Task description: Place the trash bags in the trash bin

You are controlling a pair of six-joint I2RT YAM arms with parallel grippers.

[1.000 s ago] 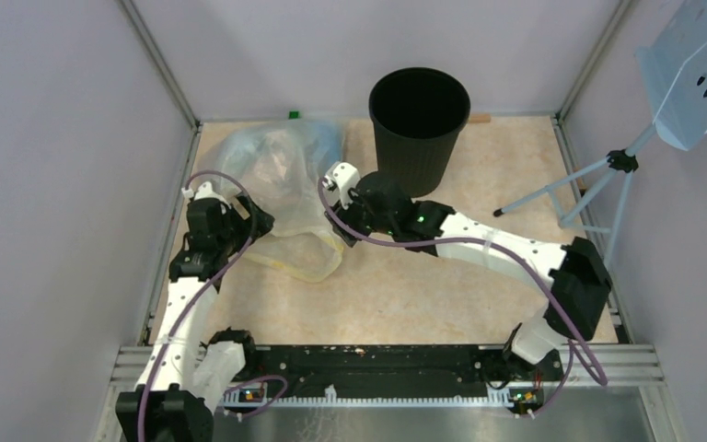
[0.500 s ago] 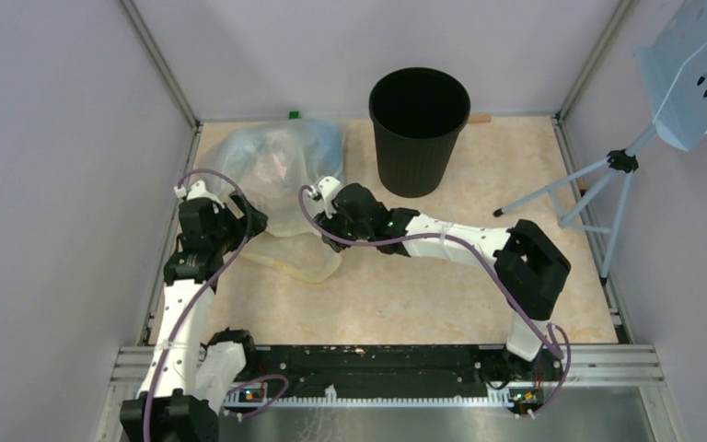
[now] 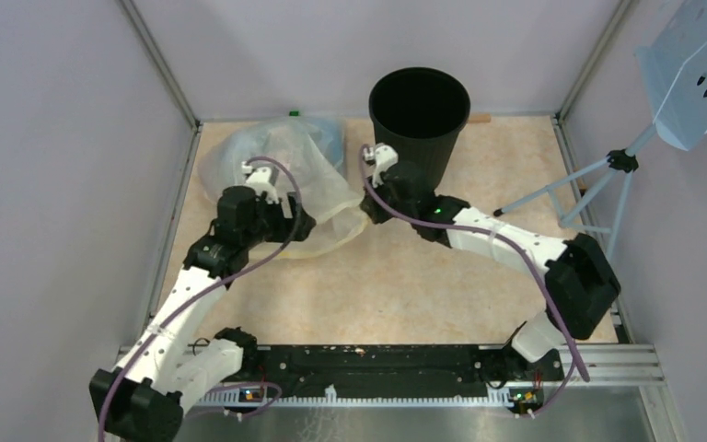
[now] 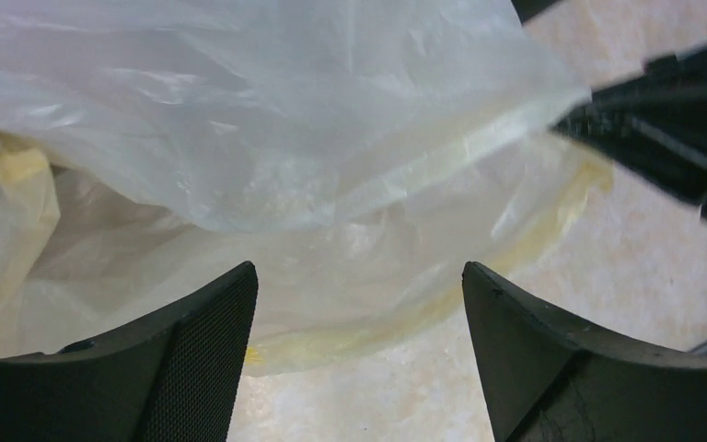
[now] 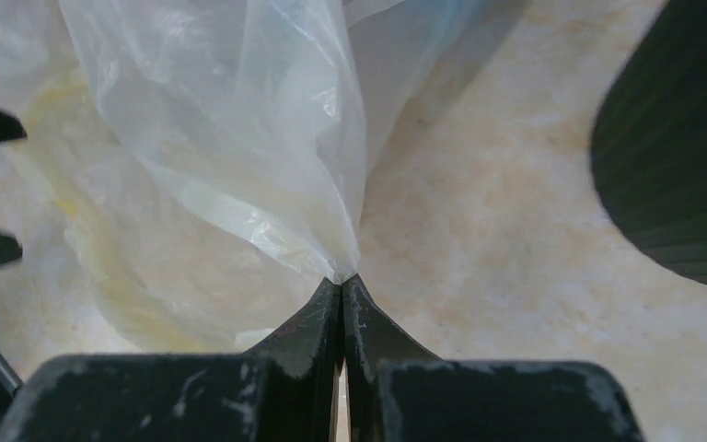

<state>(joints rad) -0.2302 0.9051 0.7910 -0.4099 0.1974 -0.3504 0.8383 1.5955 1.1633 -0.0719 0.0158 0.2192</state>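
Looking down from the top camera: pinching one corner of the thin, crinkly, see-through whitish plastic film trash bags [image 3: 281,175] in the right gripper [image 3: 365,212], just beside the near-left foot of the round black ribbed plastic trash bin [image 3: 419,124]. Leaving most of the film slumped on the beige tabletop [image 3: 405,285] to the left of the trash bin, none of it inside. Hovering the left gripper [image 3: 302,226] at the film's near edge, farther left of the trash bin.

Looking through the left wrist camera: holding the two black fingers [image 4: 193,350] spread wide with nothing between them, facing the film's yellowish hem just beyond the tips.

Looking through the right wrist camera: clamping both pads fully together on a gathered peak of film, with the ribbed wall of the trash bin off to the right.

Judging the step as carrying the film up to the trash bin: lifting the pinched corner well above the rim before swinging over, closing the left fingers on the hem to gather the trailing bulk, moving slowly to avoid tearing the film, and avoiding knocking the light trash bin over.
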